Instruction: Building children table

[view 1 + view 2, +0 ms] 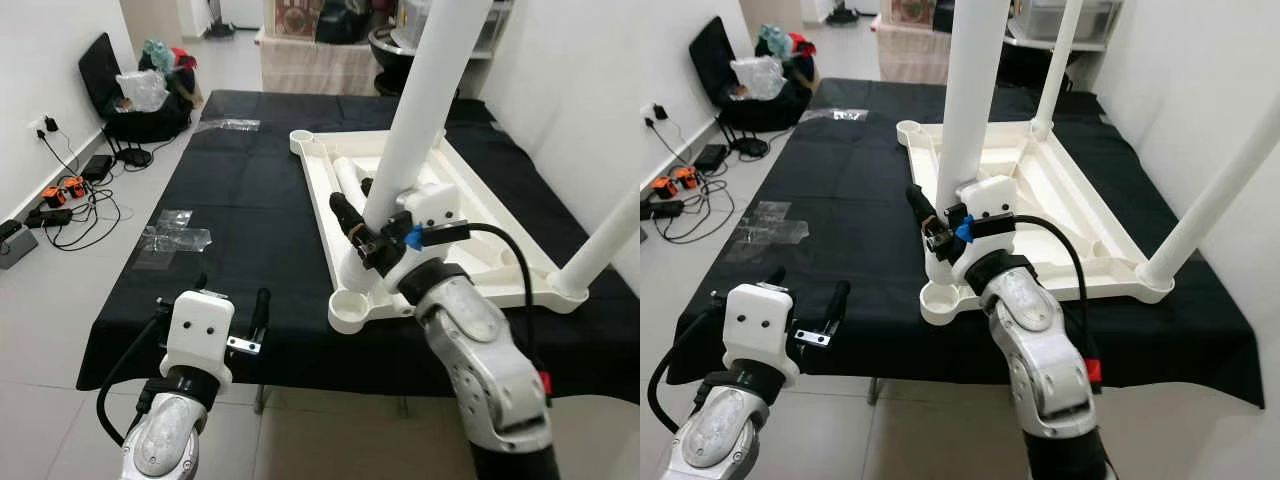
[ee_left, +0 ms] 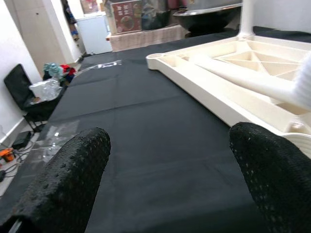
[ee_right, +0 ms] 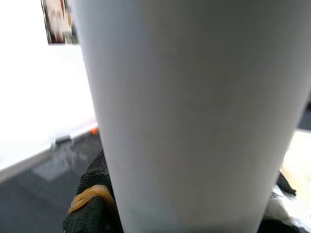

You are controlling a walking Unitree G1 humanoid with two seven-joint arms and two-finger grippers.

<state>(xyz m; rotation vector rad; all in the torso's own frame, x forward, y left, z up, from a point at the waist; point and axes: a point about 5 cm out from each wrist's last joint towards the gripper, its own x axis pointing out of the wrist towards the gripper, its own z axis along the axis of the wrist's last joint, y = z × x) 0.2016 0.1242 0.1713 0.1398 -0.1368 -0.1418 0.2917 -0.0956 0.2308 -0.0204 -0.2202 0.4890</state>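
Right wrist view: smooth white cylindrical leg [image 3: 194,111]

— What do the arms look like?
— Both are silver metal with a speckled, cast-looking finish, built of rounded segments. The right arm [image 1: 1040,350] has a small red tab on its outer side and a black collar at the wrist.
— And the grippers?
— Each has a white plastic housing. The one on the left gripper [image 1: 232,308] shows small dark screw holes and a bare metal bracket beside it; the right gripper [image 1: 365,235] has a blue fitting where a black cable loops out.
— The fingers?
— Long and black; the left fingers [image 2: 73,170] have a pebbled, textured surface. A black cable trails from the left wrist too.
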